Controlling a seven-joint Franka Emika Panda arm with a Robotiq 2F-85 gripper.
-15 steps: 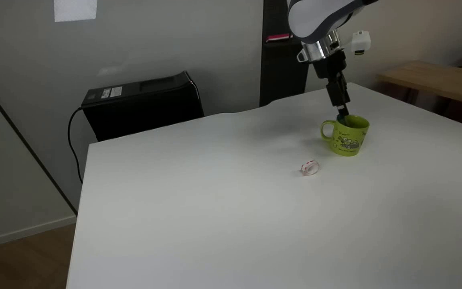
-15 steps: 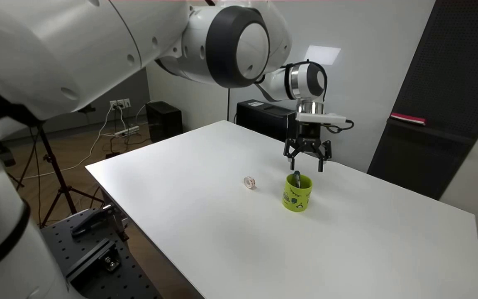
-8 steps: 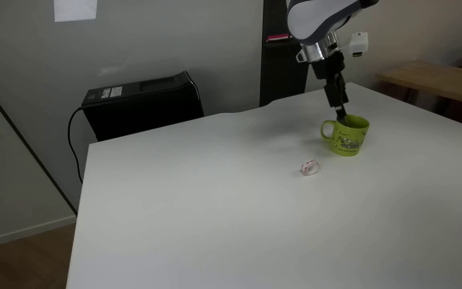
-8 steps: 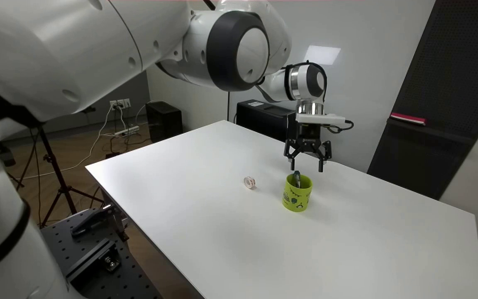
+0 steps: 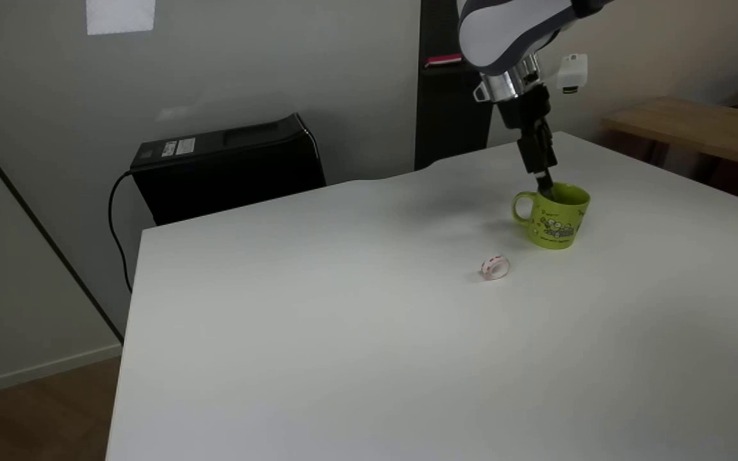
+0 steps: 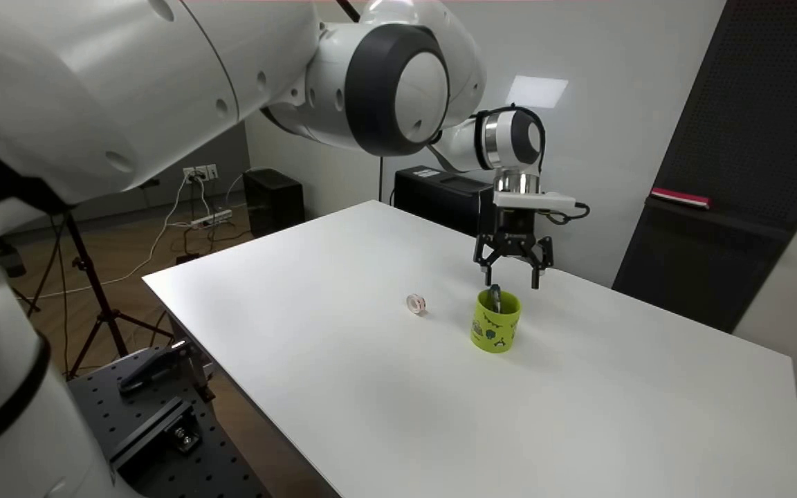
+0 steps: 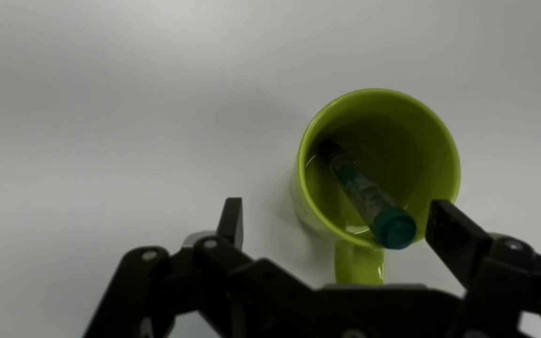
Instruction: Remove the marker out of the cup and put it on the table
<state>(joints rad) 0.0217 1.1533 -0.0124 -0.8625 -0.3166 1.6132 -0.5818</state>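
Observation:
The lime-green cup [image 5: 551, 225] stands upright on the white table [image 5: 318, 320]; it also shows in an exterior view [image 6: 494, 330] and the wrist view [image 7: 409, 141]. The dark marker [image 6: 495, 299] leans inside the cup. In the wrist view the marker [image 7: 362, 192] has a teal end resting at the rim by the handle, poking out. My gripper [image 6: 511, 286] is open and empty just above the cup. In the wrist view the teal end lies between the fingertips [image 7: 337, 202], closer to the right finger and apart from both. In an exterior view the cup hides most of the marker.
A small white-and-red tape roll [image 5: 495, 267] lies on the table near the cup, also visible in an exterior view [image 6: 416, 304]. A black box-like device [image 5: 228, 166] stands behind the table edge. A wooden table [image 5: 696, 128] is beyond the white one.
My gripper has come down slightly towards the marker's upper end, and shifted a little left in an exterior view. The fingers stay open. Cup, marker and tape have not moved.

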